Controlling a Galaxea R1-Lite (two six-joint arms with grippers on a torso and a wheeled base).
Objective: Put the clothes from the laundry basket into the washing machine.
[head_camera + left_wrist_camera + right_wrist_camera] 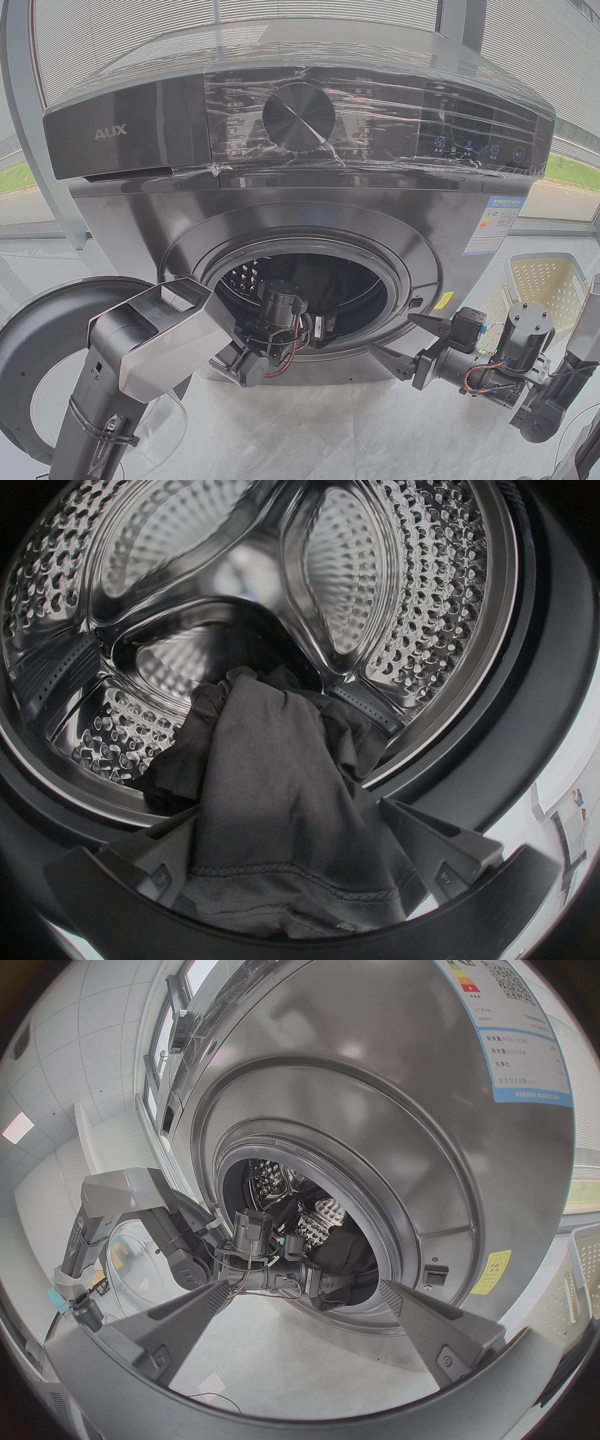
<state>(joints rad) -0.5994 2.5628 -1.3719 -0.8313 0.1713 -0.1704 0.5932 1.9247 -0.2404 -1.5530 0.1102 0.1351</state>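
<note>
Closest to the lens: left gripper (290, 811), fingers (447, 861) spread wide, black garment (281, 780) draped between them, not pinched. Cloth running from the jaws into the drum (375, 574), far end bunched against the perforated steel wall. From the head camera, same gripper at lower middle of the frame, reaching through the mouth of the washing machine (300, 206). Right gripper (407, 342) at lower right, outside the machine and level with the rim of the opening, jaws apart, holding nothing. Door (37, 350) swung open at lower left. Laundry basket (542, 278) at the right edge, just beside the machine, pale and perforated.
</note>
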